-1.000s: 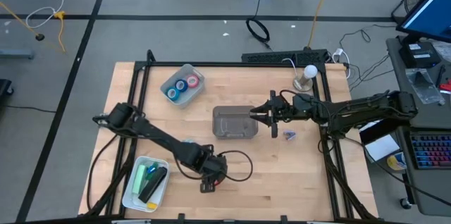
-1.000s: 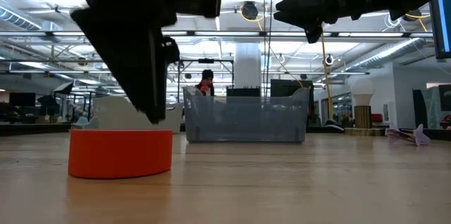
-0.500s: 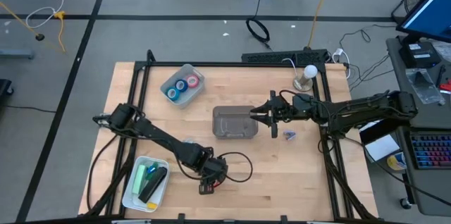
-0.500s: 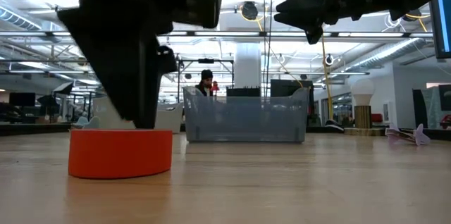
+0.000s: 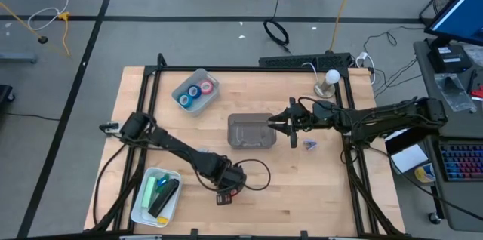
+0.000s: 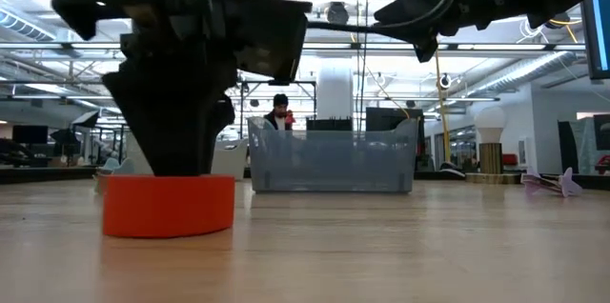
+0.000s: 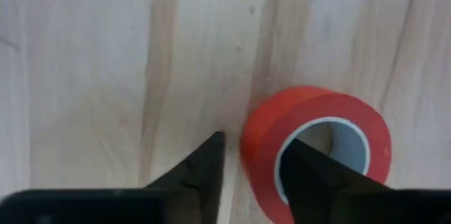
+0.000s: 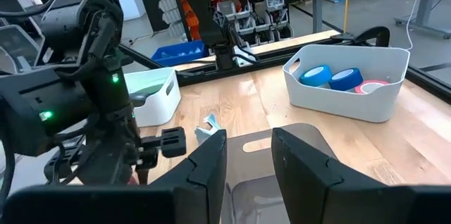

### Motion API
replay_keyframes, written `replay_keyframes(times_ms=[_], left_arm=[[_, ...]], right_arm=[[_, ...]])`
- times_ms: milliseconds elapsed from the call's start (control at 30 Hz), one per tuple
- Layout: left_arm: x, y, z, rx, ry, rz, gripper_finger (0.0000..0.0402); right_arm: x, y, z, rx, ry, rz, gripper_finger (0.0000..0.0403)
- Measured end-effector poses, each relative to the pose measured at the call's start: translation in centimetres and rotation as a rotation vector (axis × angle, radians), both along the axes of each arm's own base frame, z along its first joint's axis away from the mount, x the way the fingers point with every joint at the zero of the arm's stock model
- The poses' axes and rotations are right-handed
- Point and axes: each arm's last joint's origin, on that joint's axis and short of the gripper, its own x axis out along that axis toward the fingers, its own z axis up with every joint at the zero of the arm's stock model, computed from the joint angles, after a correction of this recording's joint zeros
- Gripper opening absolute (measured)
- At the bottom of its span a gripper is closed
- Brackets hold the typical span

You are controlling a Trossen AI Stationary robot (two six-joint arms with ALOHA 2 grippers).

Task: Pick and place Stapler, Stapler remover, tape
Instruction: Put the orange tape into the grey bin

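Note:
A red tape roll point(image 6: 170, 206) lies flat on the wood near the table's near edge. My left gripper point(image 5: 225, 195) stands over it, pointing down and open. In the left wrist view the gripper point(image 7: 254, 146) straddles the roll's wall point(image 7: 257, 155). My right gripper point(image 5: 273, 124) hovers open and empty above the right end of the grey bin point(image 5: 249, 131). A white bin point(image 5: 195, 91) at the far left holds blue and red rolls. A small purple stapler remover point(image 5: 309, 144) lies on the table beside the grey bin. My left gripper comes at the red roll from above, pointing down. One finger point(image 7: 310, 175) is inside the pale core, at the inner wall point(image 7: 282, 164). The other finger point(image 7: 201, 171) stands outside the roll, a small gap away from it. The roll rests flat on the table.
A white bin point(image 5: 155, 195) at the near left corner holds a green and a black item. A small pale blue object point(image 8: 206, 127) lies on the wood between the bins. A black frame point(image 5: 355, 172) edges the table. A bulb-shaped object point(image 5: 330, 80) stands at the far right.
My left gripper has come down over the red roll, and one finger has gone into its core. It has barely shifted sideways. The roll has slid slightly to the right along the table.

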Motion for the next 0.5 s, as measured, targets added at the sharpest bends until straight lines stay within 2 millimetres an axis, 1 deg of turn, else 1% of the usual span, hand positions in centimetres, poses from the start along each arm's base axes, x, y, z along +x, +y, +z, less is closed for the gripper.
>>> replay_keyframes(times_ms=[100,167,200,300,433,500], left_arm=[[-0.1,0.6,0.4,-0.033,0.023,0.016,0.0073],[-0.2,1.1,1.1,-0.057,0.025,0.025,0.0035],[-0.2,1.4,1.7,-0.071,0.022,0.027,0.0034],[-0.9,2.6,4.7,-0.087,-0.009,0.047,0.0034],[-2.5,5.5,9.2,-0.034,-0.057,0.139,0.0034],[-3.9,7.4,12.1,0.023,-0.123,0.217,0.0034]], right_arm=[[0.0,0.0,0.0,0.000,0.002,0.000,0.0105],[0.0,0.0,0.0,0.000,0.001,0.000,0.0105],[0.0,0.0,0.0,0.000,0.002,0.000,0.0105],[0.0,0.0,0.0,0.000,0.001,0.000,0.0105],[0.0,0.0,0.0,0.000,0.001,0.000,0.0105],[0.0,0.0,0.0,0.000,0.002,0.000,0.0105]])
